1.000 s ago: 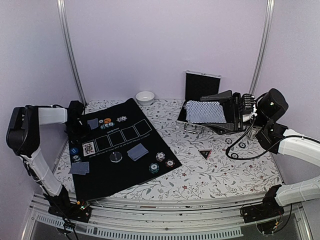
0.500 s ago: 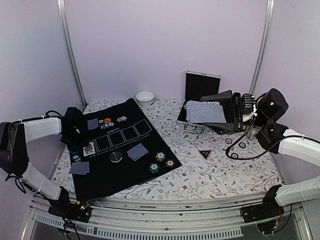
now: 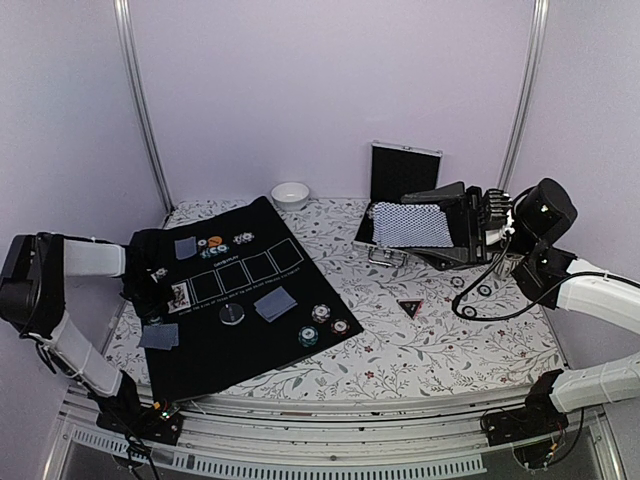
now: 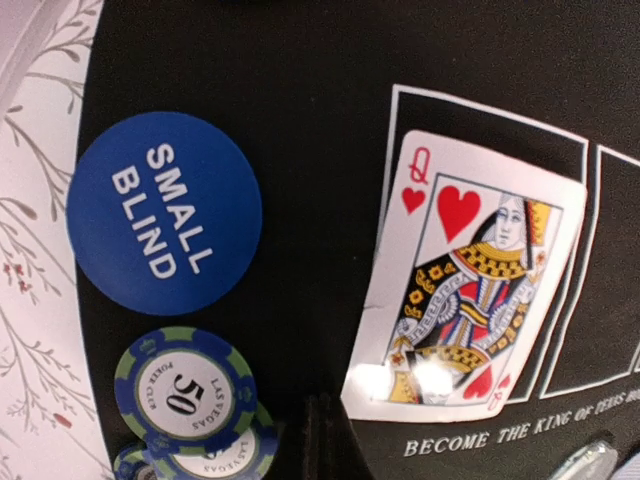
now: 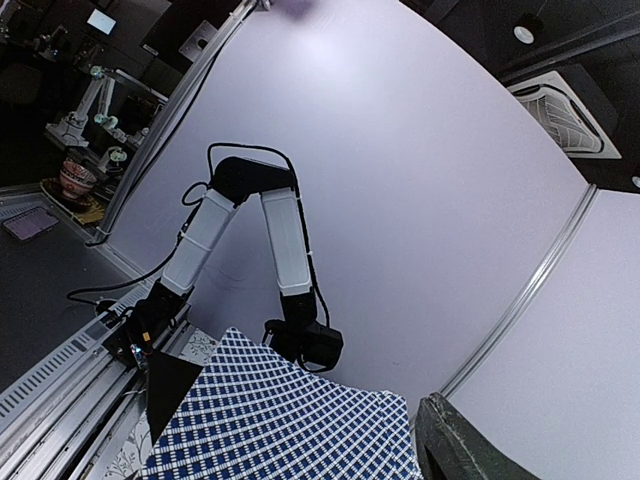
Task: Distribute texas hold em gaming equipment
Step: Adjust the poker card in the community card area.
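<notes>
My left gripper (image 3: pixel 156 276) is shut on the corner of a playing card, low over the left edge of the black mat (image 3: pixel 250 352). In the left wrist view its closed fingertips (image 4: pixel 322 442) sit at the corner of a face-up queen of hearts (image 4: pixel 468 290), beside a blue "small blind" button (image 4: pixel 165 225) and stacked poker chips (image 4: pixel 186 392). My right gripper (image 3: pixel 452 232) is raised at the right and holding a fan of playing cards (image 3: pixel 410 224) with blue patterned backs (image 5: pixel 280 425). Face-down cards (image 3: pixel 275 303), more chips (image 3: pixel 321 325), a round grey button (image 3: pixel 232 314) and a black-red triangular marker (image 3: pixel 409 307) lie on the table.
An open silver-edged black case (image 3: pixel 405 171) stands behind the fanned cards. A small white bowl (image 3: pixel 290 194) sits at the back by the wall. Cables (image 3: pixel 482 290) loop on the flowered cloth under the right arm. Another face-down card (image 3: pixel 159 336) lies at the mat's near left.
My left gripper has moved nearer along the mat's left edge, down at the queen of hearts, and has gone from open to shut. The right arm and its fan of cards have not moved.
</notes>
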